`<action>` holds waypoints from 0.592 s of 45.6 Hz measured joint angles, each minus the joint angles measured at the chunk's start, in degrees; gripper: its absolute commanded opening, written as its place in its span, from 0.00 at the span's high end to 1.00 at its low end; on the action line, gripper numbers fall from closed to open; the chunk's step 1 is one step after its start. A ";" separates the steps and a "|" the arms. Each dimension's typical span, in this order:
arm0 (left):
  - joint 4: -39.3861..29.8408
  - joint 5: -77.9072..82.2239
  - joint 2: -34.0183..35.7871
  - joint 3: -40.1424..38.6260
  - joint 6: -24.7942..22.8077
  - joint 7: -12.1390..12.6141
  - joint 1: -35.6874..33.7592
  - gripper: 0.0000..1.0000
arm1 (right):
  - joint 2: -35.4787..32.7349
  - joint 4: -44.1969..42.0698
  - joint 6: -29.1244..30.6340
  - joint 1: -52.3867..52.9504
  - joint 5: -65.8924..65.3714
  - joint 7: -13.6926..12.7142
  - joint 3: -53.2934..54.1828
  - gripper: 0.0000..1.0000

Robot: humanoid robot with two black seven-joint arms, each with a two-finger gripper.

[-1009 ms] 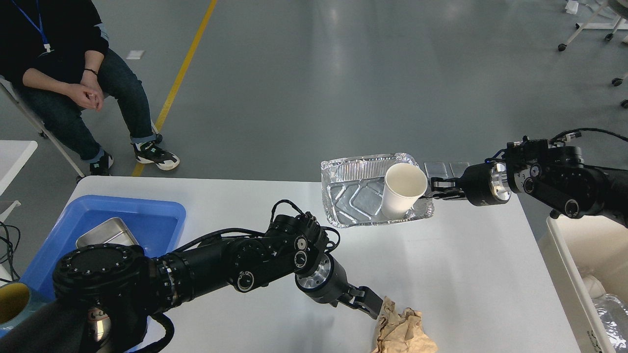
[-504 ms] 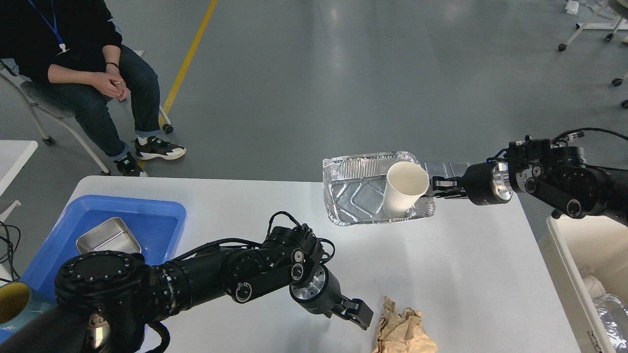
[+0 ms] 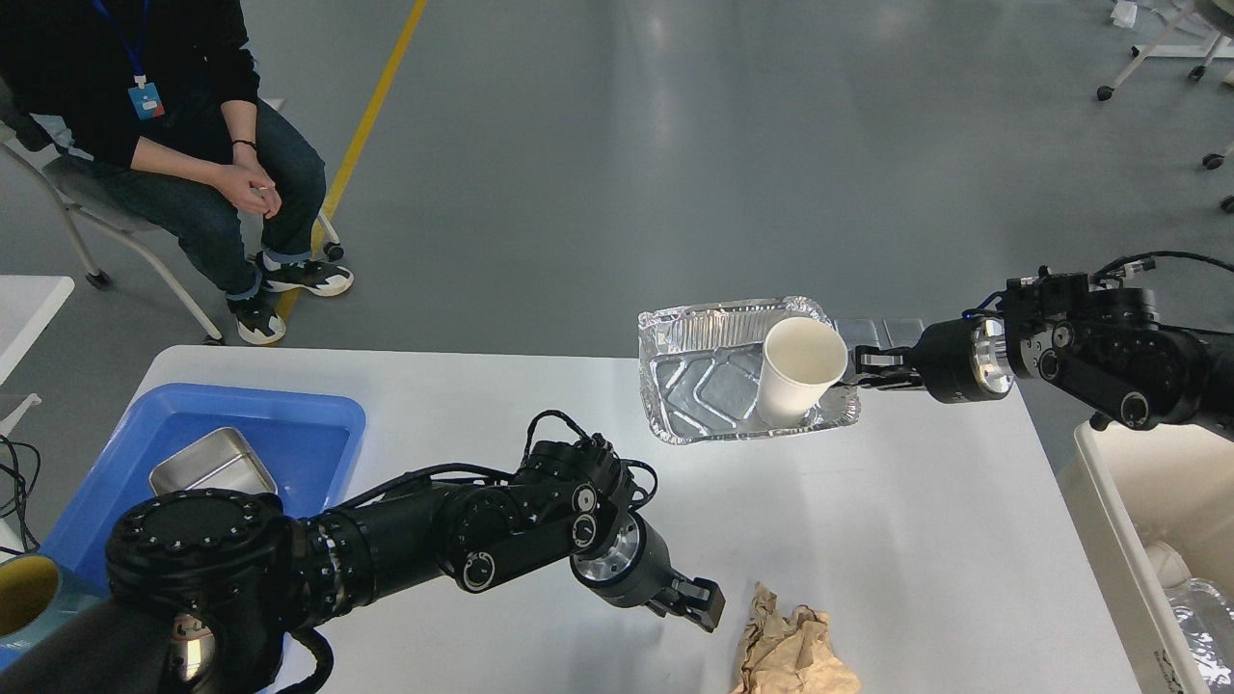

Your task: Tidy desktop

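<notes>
With the right gripper (image 3: 861,370) pinched on the rim of the foil tray (image 3: 713,386) carrying a paper cup (image 3: 796,384), above the desktop (image 3: 916,540) filling the lower frame, level carrying seems wise; the left gripper (image 3: 702,607) is nearly closed.

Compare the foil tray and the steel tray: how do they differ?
The foil tray is crinkled and shiny; the steel tray is smooth and dull. The foil tray is gripped at its rim by the right gripper; the steel tray rests in the blue tray. The foil tray holds a white cup; the steel tray looks empty. Both are shallow, rectangular metal trays.
</notes>
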 measured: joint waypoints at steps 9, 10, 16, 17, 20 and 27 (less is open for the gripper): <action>0.06 0.37 -0.06 0.12 3.44 0.38 0.05 1.00 | -0.22 0.09 0.00 0.00 0.00 0.00 0.00 1.00; 0.10 0.41 -0.06 0.16 4.23 0.42 0.07 1.00 | -0.24 0.10 0.00 0.00 0.00 0.00 0.00 1.00; 0.32 0.03 -0.06 2.27 11.69 1.73 0.18 1.00 | -0.33 0.11 0.00 0.00 0.00 0.00 0.00 1.00; 0.33 -0.18 -0.06 2.62 12.75 2.09 0.18 1.00 | -0.33 0.12 0.00 0.00 0.00 0.00 0.00 1.00; 0.34 -0.62 -0.06 3.27 15.33 3.69 0.32 1.00 | -0.33 0.16 0.00 0.00 0.00 0.00 0.00 1.00; 0.23 -1.78 0.08 3.37 17.42 9.40 1.86 1.00 | -0.29 0.18 0.00 0.00 0.00 0.00 0.04 1.00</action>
